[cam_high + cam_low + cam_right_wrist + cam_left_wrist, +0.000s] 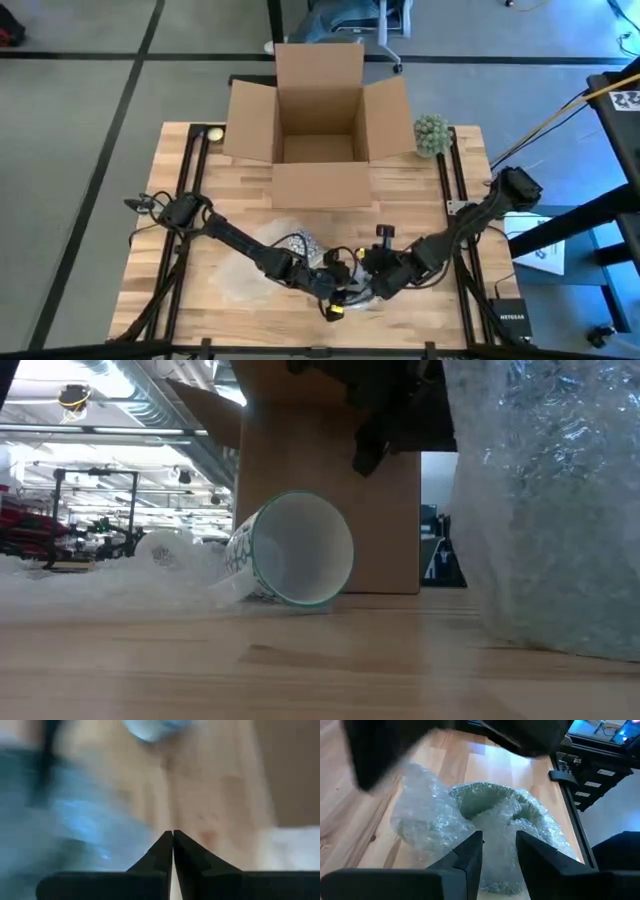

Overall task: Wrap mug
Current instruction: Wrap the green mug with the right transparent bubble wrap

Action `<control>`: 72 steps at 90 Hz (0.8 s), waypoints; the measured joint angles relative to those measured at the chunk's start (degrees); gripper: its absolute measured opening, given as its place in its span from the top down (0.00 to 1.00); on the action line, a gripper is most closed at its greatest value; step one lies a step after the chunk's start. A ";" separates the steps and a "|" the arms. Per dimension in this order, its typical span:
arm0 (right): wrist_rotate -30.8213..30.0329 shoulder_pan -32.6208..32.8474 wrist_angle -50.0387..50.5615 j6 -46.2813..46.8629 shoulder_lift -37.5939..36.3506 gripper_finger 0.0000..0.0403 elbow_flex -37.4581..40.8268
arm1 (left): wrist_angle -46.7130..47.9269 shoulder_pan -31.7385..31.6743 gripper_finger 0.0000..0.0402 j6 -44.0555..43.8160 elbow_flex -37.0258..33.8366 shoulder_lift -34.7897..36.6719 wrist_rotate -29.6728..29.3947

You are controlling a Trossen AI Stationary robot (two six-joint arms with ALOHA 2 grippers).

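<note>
A white mug with a dark pattern lies on its side near the table's middle, its mouth toward the near edge. A bunched-up piece of bubble wrap stands tall to its right, near the front edge. It shows a hollow in the left wrist view. My left gripper is shut on this wrap. My right gripper sits just beside it with its fingers shut. My left gripper has a bunch of the bubble wrap between its two fingers, at the side of the bundle nearest it. The fingers slant down at it from the table's left. The bundle's lower end rests on the table. My right gripper's shut fingertips are next to the wrap; I cannot tell whether they touch it.
An open cardboard box stands at the far middle of the table, behind the mug. More clear wrap lies flat at the front left. A green knobbly ball and a small pale ball sit at the far corners.
</note>
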State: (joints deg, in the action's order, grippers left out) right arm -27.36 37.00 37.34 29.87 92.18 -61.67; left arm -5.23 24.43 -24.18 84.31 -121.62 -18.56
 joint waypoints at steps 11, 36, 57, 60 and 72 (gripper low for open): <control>1.11 1.99 -5.30 -1.51 -0.04 1.00 -0.96 | 0.02 -0.15 0.74 0.00 0.00 -0.02 0.08; 8.77 1.77 -11.06 0.13 3.45 1.00 1.13 | -0.21 -0.24 0.74 0.43 -0.02 -0.07 -0.52; 10.28 0.78 -12.94 0.13 6.32 1.00 1.03 | 0.92 -0.15 0.74 0.57 -0.15 1.31 -0.42; 10.28 0.78 -13.43 0.15 6.36 1.00 1.07 | 1.23 -0.11 0.74 0.57 -0.21 1.73 -0.34; 10.02 0.78 -13.94 0.20 6.46 1.00 0.76 | 2.01 0.26 0.74 0.58 -0.37 3.82 -0.56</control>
State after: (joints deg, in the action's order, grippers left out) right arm -17.34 37.78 23.40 30.07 98.64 -60.91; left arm -3.23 24.69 -23.60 83.94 -117.80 -19.12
